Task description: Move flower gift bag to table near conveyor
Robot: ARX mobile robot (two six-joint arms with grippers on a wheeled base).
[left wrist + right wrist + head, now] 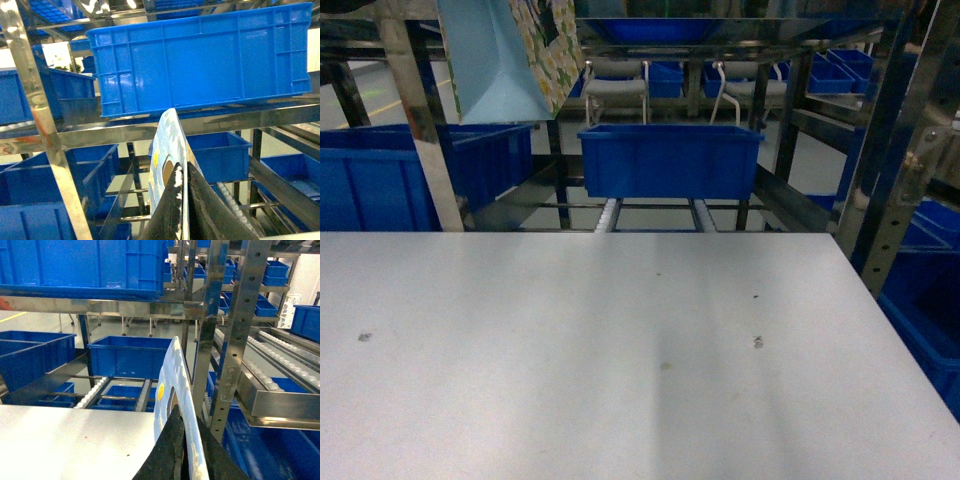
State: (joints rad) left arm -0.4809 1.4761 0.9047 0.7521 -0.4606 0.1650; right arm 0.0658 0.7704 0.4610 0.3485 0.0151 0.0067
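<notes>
The flower gift bag [510, 55] hangs at the top left of the head view, with a pale blue side and a floral front, in front of the conveyor [608, 213] and above the table [620, 350]. Neither gripper shows in that view. In the left wrist view my left gripper [182, 172] is shut on the bag's thin top edge [167, 145], beside its cut-out handle. My right gripper [181, 412] is shut on a matching pale blue floral edge [172, 375], over the table.
Blue plastic bins fill the rack: one straight ahead [670, 160], one on the left [380, 185], a large one overhead [200, 60]. Steel posts [420, 120] [235, 340] frame the lanes. Roller lanes [280, 360] slope at the right. More blue bins [930, 330] stand right of the table.
</notes>
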